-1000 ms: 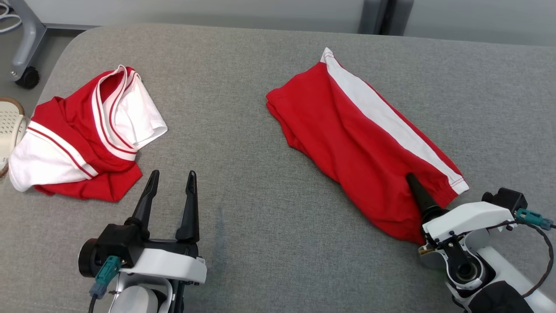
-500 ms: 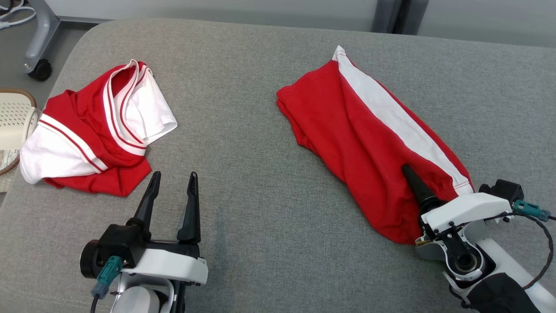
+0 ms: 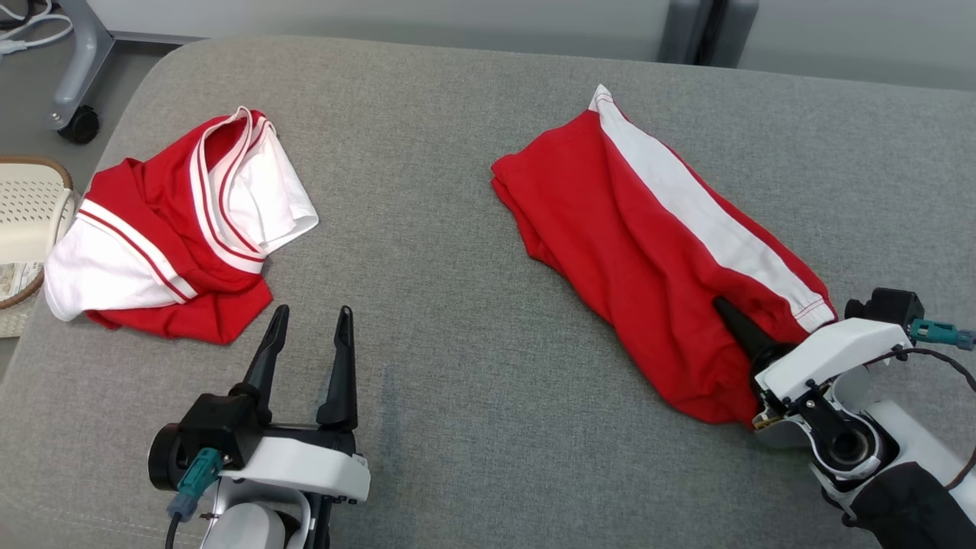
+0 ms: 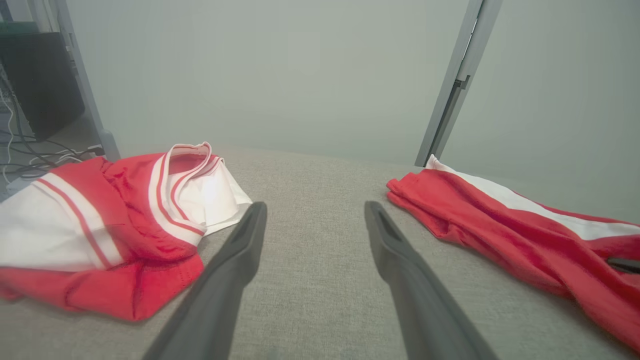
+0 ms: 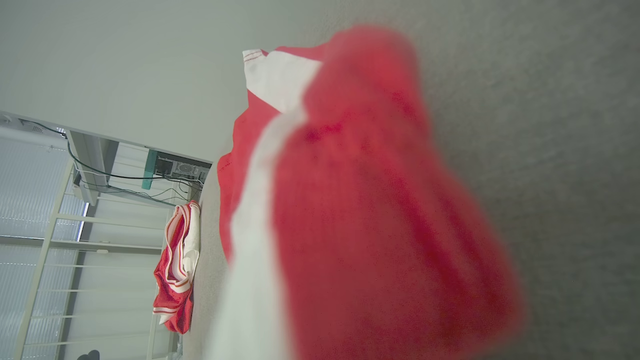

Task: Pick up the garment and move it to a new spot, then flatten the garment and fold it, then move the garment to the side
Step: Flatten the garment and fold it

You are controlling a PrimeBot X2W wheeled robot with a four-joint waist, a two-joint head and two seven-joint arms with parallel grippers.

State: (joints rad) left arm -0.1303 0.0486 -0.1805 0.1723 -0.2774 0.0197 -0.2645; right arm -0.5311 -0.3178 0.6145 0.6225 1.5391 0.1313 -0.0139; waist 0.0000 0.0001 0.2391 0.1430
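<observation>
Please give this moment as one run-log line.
step: grasp shorts | left end effector: open, free | right end effector: at shorts' near end, finger on top, grip unclear | shirt: left, apart

This looks like a lab or test workroom rather than a home. A grey fabric-covered counter (image 3: 457,320) stands against plain grey partition panels (image 4: 300,75). A metal stand (image 3: 84,53) sits on a caster wheel (image 3: 78,124). Loose cables (image 5: 100,175) run to what may be a computer box (image 5: 180,170). A bare white rack (image 5: 45,245) fronts window blinds (image 5: 25,170).
</observation>
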